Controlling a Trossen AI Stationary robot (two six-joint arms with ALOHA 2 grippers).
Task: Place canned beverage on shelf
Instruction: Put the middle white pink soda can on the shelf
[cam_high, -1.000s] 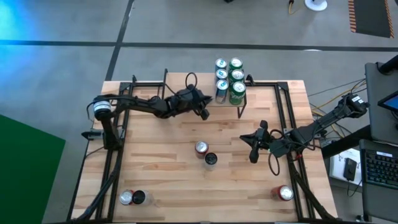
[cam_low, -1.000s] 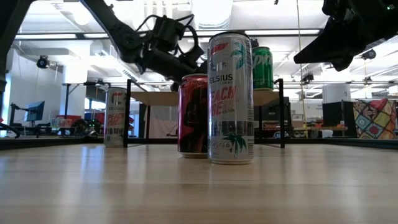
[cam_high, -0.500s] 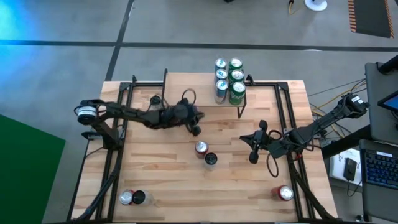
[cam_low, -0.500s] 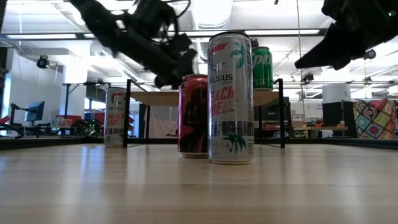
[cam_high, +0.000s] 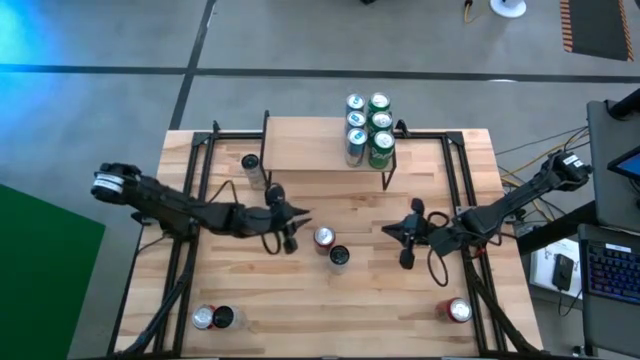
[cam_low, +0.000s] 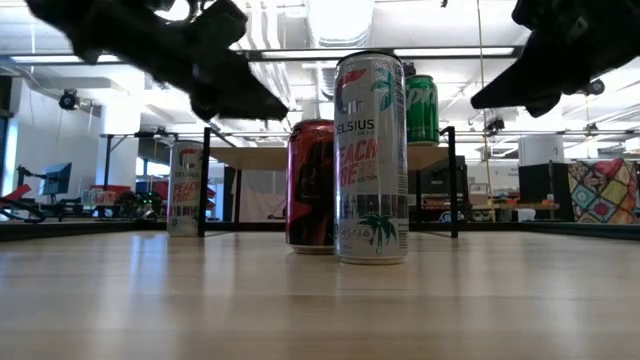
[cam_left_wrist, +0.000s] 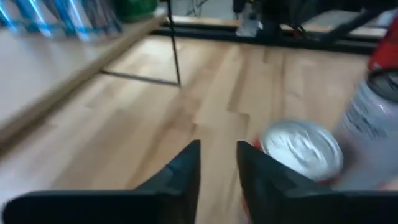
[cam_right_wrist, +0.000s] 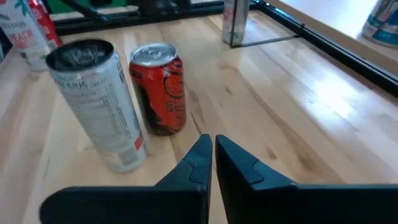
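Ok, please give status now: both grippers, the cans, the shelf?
Left gripper empty, slightly open, beside red can. Right gripper shut, empty, waiting. Shelf holds six cans at its right end. Nothing blocking.

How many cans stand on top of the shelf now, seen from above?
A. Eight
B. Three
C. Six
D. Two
C. The high view shows six cans clustered at one end of the shelf, while its remaining board is bare; the other cans are down on the table.
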